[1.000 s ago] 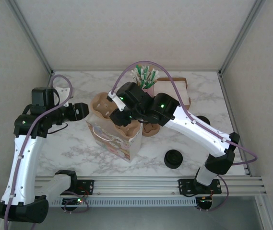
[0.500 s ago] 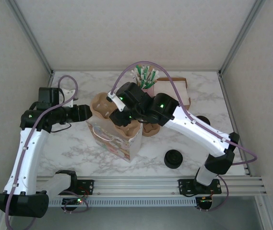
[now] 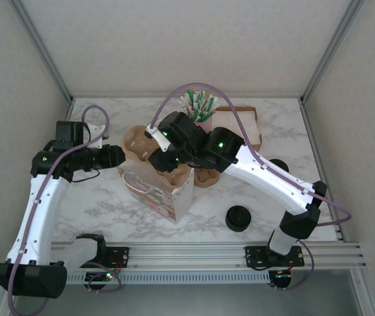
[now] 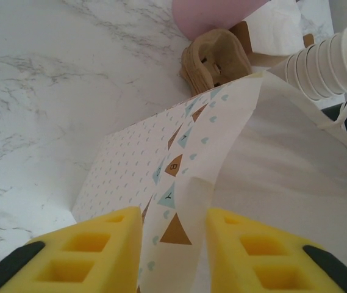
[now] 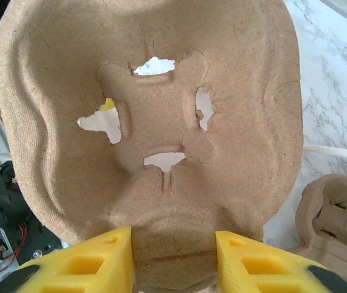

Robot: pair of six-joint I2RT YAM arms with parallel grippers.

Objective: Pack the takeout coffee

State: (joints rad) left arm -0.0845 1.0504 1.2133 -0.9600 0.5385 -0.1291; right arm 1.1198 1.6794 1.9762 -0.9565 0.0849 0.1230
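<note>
My right gripper (image 5: 173, 244) is shut on the rim of a brown pulp cup carrier (image 5: 155, 110), held tilted over the mouth of the patterned paper bag (image 3: 157, 194). In the top view the carrier (image 3: 140, 141) sticks out above the bag beside the right gripper (image 3: 164, 161). The left gripper (image 4: 174, 223) straddles the bag's rim (image 4: 185, 183), its yellow fingers (image 4: 100, 244) open and apart with the paper edge between them. From above, the left gripper (image 3: 122, 157) is at the bag's left side. The takeout coffee (image 3: 238, 218) stands near the front, showing its black lid.
A stack of pulp carriers (image 3: 207, 176) lies to the right of the bag. A pink holder of green-tipped sticks (image 3: 200, 105) and a box of napkins (image 3: 240, 125) stand at the back. A stack of lidless cream cups (image 4: 325, 61) lies beyond the bag. Something black (image 3: 279, 164) shows behind the right arm.
The left arm moved slightly right. The right gripper and carrier barely moved.
</note>
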